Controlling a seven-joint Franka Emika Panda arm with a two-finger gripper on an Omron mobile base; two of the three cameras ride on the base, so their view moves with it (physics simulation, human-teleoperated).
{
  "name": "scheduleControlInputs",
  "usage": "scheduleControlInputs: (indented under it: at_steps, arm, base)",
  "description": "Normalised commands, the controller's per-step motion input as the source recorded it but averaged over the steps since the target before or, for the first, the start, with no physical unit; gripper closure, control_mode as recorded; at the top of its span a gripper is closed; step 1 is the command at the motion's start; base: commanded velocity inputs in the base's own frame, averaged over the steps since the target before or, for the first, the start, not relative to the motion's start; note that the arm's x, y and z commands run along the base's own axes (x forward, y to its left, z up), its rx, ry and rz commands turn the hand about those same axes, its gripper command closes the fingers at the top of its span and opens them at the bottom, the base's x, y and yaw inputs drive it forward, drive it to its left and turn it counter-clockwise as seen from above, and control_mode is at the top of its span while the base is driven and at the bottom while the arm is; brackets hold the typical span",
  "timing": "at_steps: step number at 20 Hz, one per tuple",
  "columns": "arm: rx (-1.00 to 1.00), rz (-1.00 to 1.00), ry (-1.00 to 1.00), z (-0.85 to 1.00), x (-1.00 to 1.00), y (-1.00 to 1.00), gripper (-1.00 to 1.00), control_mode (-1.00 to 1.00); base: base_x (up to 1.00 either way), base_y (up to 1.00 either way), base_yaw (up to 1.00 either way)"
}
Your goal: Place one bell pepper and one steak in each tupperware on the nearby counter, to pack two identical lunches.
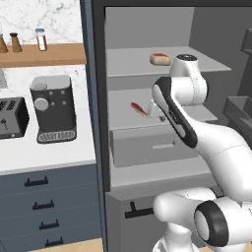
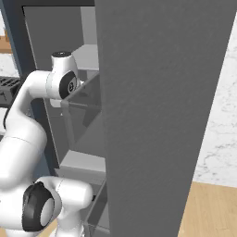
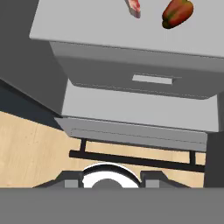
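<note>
A red-and-green bell pepper [image 3: 177,14] lies on a grey fridge shelf, with a steak [image 3: 134,6] to its left at the top edge of the hand view. In the left base view that steak [image 1: 139,109] lies on the middle shelf, and a second steak [image 1: 160,58] rests on the shelf above. My gripper [image 3: 111,181] hangs in front of the open fridge, well short of the shelf, its fingertips [image 3: 72,179] apart with nothing between them. The white counter [image 1: 29,157] is to the left of the fridge. The tupperware is out of view.
A grey fridge drawer [image 1: 147,145] sits under the middle shelf, with a black bar handle [image 3: 135,159] lower down. The open fridge door [image 2: 162,115] stands close on the right. A coffee machine [image 1: 53,108] and a toaster [image 1: 11,117] are on the counter.
</note>
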Motion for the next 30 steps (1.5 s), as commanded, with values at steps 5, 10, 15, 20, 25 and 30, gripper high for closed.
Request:
scheduleControlInputs:
  at_steps: [5, 10, 15, 20, 25, 30]
  arm:
    - [0.06, 0.01, 0.0, 0.0, 0.1, -0.27, -1.0, -1.0]
    - [-0.14, 0.0, -0.12, 0.3, 0.12, -0.14, -1.0, -1.0]
    - [-0.04, 0.0, -0.1, 0.81, 0.36, -0.31, -1.0, -1.0]
    - [0.12, 0.01, -0.3, 0.66, 0.57, -0.34, -1.0, -1.0]
    - [0.05, 0.01, -0.14, 0.48, 0.74, -0.13, -1.0, -1.0]
    - [-0.05, 0.03, 0.0, 0.57, 0.8, 0.0, -1.0, -1.0]
  base:
    - [0.0, 0.0, 0.0]
    - [0.0, 0.0, 0.0]
    - [0.0, 0.0, 0.0]
    - [0.0, 0.0, 0.0]
    - [0.0, 0.0, 0.0]
    - [0.0, 0.0, 0.0]
